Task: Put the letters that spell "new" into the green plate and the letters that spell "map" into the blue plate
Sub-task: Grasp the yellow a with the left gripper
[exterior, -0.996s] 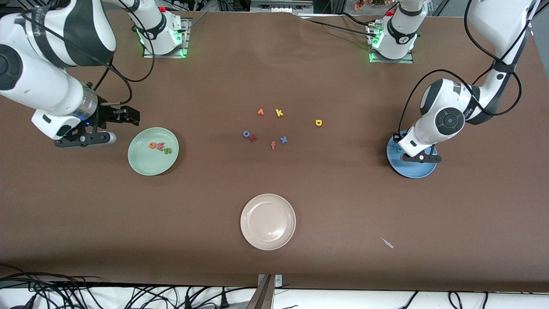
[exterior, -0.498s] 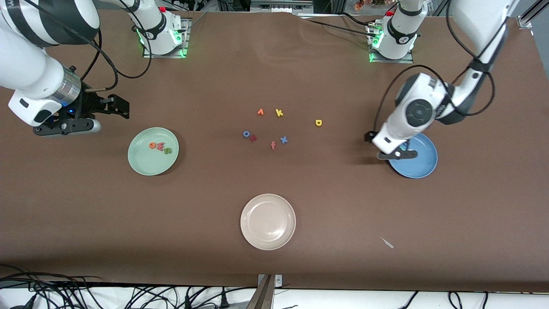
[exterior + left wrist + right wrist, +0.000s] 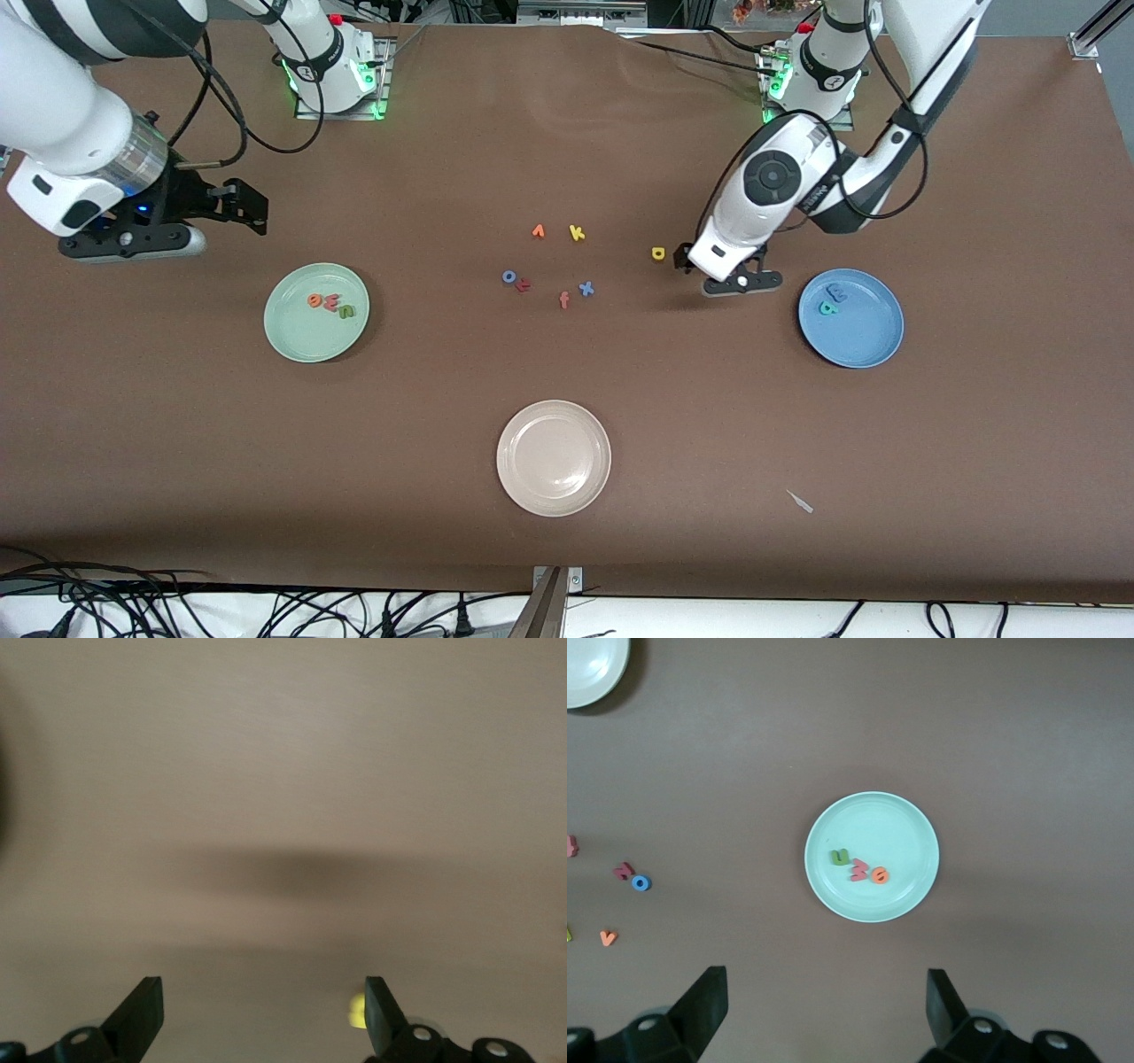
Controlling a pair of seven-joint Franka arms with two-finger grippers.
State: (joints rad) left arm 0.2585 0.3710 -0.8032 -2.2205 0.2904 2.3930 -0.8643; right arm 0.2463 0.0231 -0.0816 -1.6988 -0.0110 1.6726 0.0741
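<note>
The right gripper [image 3: 824, 1014] hangs high over the brown table [image 3: 1010, 744], and its two dark fingers [image 3: 700, 1005] stand wide apart with nothing between them. Just ahead of the fingers sits the green plate [image 3: 873, 815]. Three tiny letters lie close together in it: a dark green "n" [image 3: 839, 857], a salmon-red "w" [image 3: 858, 870] and an orange "e" [image 3: 879, 874]. Off to one side lie a blue ring-shaped letter [image 3: 641, 882], a red letter [image 3: 624, 871] touching it and an orange "v" [image 3: 607, 937]. A cream-white plate [image 3: 594, 669] peeks in at a corner.
</note>
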